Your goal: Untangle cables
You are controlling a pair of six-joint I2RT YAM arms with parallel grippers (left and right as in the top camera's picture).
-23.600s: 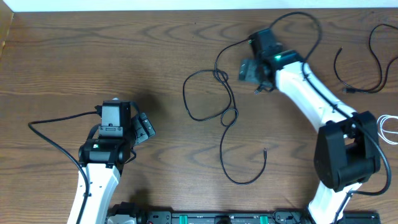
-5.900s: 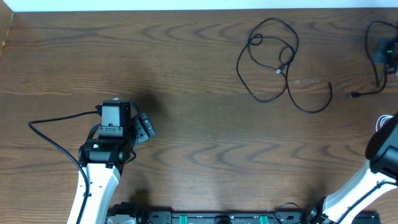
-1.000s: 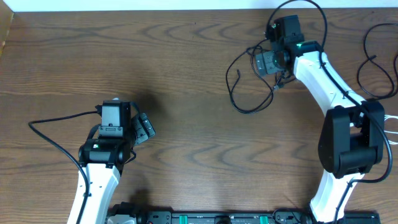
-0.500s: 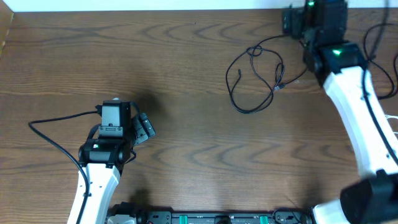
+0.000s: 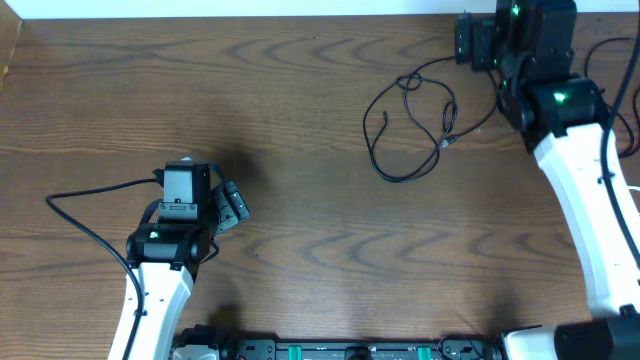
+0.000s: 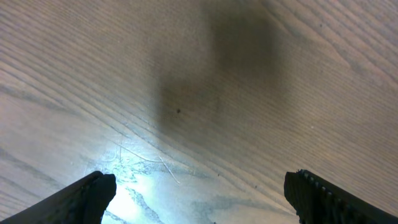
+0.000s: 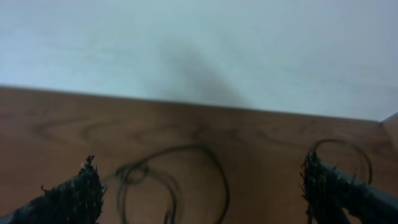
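Left arm (image 5: pixel 155 295): a white rounded link is carrying a black boxy wrist housing at the near left of the scene.
Left light (image 5: pixel 153 236): a small green lamp is glowing on the black joint.
Left arm cable (image 5: pixel 100 190): a thick black wire is looping out to the left of the housing.
Left fingers (image 6: pixel 87 196): two black, blunt tips are showing at the bottom corners of the wrist view.
Right arm (image 5: pixel 585 200): a long white link is ending in a black block at the far right.
Right lights (image 5: pixel 560 97): green lamps are glowing on the black housing.
Right fingers (image 7: pixel 68 196): dark, rough-textured tips are showing.
Base rail (image 5: pixel 350 350): a black bar with green fittings is running along the near edge.
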